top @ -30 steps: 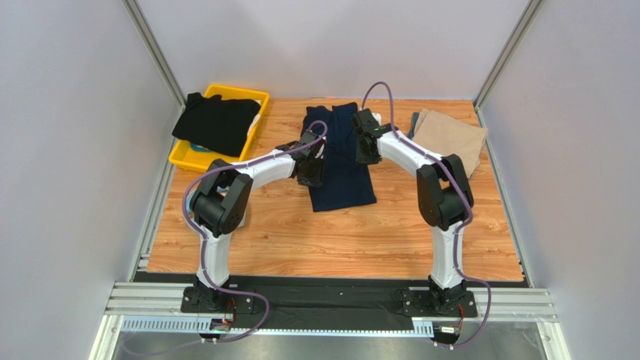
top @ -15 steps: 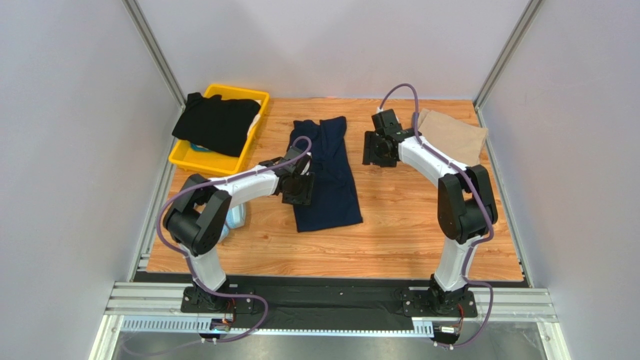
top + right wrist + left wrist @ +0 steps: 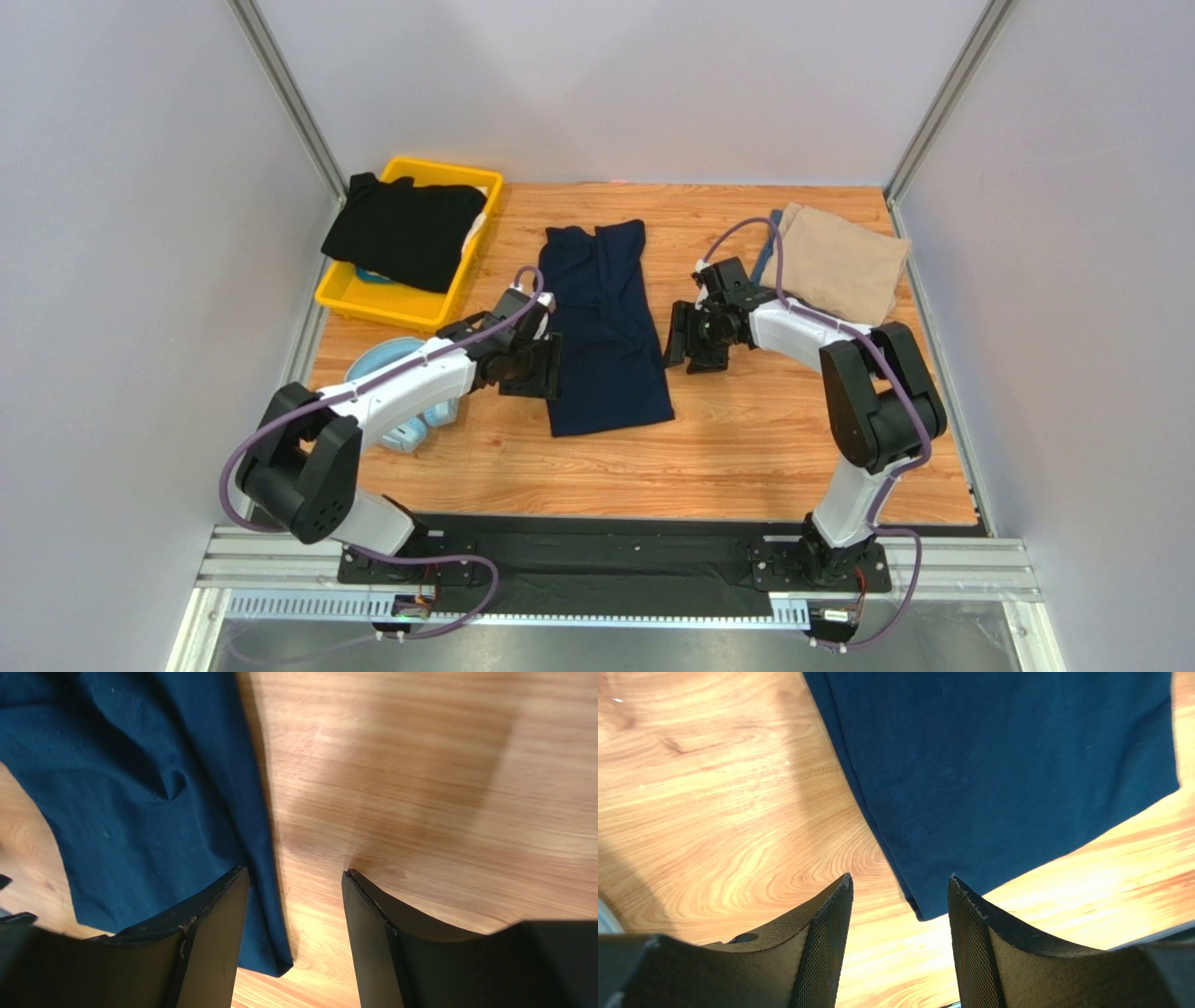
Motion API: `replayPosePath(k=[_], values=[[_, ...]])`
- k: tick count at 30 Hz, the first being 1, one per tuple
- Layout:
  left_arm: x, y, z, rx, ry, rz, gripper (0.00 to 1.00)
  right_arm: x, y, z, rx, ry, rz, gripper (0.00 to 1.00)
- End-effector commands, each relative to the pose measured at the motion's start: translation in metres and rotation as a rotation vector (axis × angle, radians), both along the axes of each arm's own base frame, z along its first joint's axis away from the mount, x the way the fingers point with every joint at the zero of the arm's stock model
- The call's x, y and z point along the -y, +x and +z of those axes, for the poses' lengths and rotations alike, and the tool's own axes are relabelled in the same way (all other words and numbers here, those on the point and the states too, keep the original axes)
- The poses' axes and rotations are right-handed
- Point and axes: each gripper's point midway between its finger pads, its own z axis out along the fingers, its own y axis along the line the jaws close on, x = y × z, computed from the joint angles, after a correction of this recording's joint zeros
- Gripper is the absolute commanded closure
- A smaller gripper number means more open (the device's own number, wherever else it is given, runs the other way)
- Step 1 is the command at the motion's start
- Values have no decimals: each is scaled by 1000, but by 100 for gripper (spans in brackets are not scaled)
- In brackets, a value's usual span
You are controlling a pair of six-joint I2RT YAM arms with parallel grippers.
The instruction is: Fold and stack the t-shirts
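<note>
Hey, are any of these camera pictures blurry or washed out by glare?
Top external: sharp, evenly lit, only soft shadows. Left wrist: navy t-shirt crisp, bright glare on the table beside its hem. Right wrist: wood grain smeared, likely motion blur, with a broad shadow across it.

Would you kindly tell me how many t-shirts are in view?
At least 4: a navy shirt mid-table, a black shirt draped over the yellow bin, a tan shirt far right, a blue one showing from under it. Others may lie hidden beneath.
</note>
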Motion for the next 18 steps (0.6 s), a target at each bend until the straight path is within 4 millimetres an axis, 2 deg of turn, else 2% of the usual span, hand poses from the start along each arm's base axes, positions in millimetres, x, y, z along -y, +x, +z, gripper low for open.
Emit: replayPosePath(k=[1, 5, 9, 15, 18], values=[[-4, -3, -4, -13, -13, 8, 41, -17, 2, 5, 22, 98, 28, 43], [-6, -16, -25, -83, -16, 23, 41, -19, -4, -6, -24, 87, 33, 44], [-11, -26, -36, -126, -6, 48, 41, -15, -9, -9, -16, 40, 29, 44], [-14, -40, -54, -198, -2, 63, 42, -22, -32, -20, -66, 15, 82, 44], [-8, -43, -60, -209, -36, 58, 43, -30, -46, -28, -87, 18, 103, 44]])
